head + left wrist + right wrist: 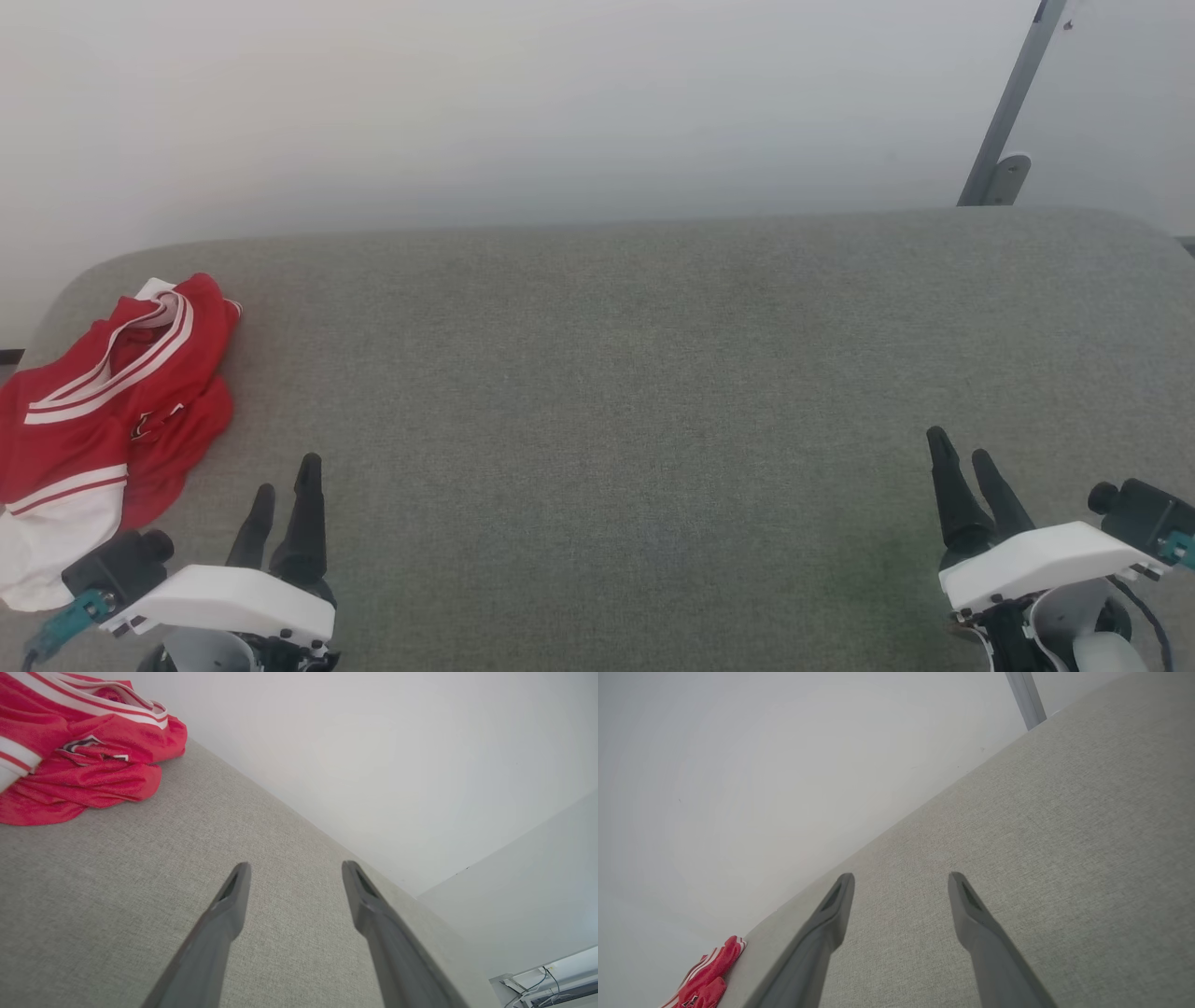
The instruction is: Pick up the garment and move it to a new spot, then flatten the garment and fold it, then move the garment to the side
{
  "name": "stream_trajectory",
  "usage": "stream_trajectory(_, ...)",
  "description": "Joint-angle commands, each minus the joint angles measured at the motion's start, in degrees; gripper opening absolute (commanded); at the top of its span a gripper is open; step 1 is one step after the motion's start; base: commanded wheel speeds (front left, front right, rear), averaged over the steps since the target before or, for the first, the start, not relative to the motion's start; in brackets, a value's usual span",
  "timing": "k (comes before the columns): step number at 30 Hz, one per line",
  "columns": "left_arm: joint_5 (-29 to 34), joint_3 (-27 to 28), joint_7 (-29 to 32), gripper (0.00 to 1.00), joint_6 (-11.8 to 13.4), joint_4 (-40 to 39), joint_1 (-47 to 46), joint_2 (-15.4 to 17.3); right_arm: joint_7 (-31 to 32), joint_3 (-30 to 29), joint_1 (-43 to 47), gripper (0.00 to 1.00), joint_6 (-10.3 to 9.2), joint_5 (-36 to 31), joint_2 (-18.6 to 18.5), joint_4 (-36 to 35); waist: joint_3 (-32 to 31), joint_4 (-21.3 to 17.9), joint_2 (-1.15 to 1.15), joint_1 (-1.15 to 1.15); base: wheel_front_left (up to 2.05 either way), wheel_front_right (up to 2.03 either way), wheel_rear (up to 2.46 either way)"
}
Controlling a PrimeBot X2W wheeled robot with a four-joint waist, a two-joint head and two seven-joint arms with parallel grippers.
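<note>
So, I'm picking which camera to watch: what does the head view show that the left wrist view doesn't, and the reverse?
Of the two, the head view adds the right gripper, jaws open, and a grey metal post. The left wrist view adds cables at its lower right corner. Both share the red garment, the grey fabric surface and the left gripper, jaws open.

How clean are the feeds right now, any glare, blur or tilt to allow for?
Head view: soft even light, no glare, the garment sharp. Left wrist view: crisp, its mesh readable, scene tilted. Right wrist view: tilted, wall pale, garment small at the lower-left corner.
</note>
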Motion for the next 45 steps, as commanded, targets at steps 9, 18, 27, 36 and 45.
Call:
stream_trajectory(9,6.94,0.20,-1.84,1.00,0.38,-1.79,0.40,0.81,-1.45,-0.13,-0.78,1.00,0.01,-7.69,-0.16,-1.36,-0.24,0.03,0.00,0.00,0.00,0.00,0.00)
stream_trajectory(18,12.58,0.06,-3.30,1.00,0.79,-2.67,1.02,0.97,-2.43,-0.16,-0.69,1.00,0.01,-13.86,-0.06,-1.88,-0.45,0.05,0.00,0.00,0.00,0.00,0.00)
stream_trajectory(27,17.78,-0.04,-4.60,1.00,1.23,-3.43,1.77,1.22,-3.42,-0.57,-0.70,1.00,0.01,-19.44,-0.12,-2.34,-0.71,0.03,0.00,0.00,0.00,0.00,0.00)
stream_trajectory(36,22.50,-0.41,-5.84,1.00,1.66,-4.05,2.27,1.59,-4.31,-1.11,-0.61,1.00,0.02,-25.15,-0.03,-2.64,-1.02,-0.09,0.00,0.00,0.00,0.00,0.00)
stream_trajectory(45,26.69,-0.70,-6.95,1.00,1.95,-4.61,2.53,2.03,-5.44,-1.26,-1.02,1.00,0.01,-30.57,-0.03,-2.74,-1.27,-0.42,0.00,0.00,0.00,0.00,0.00)
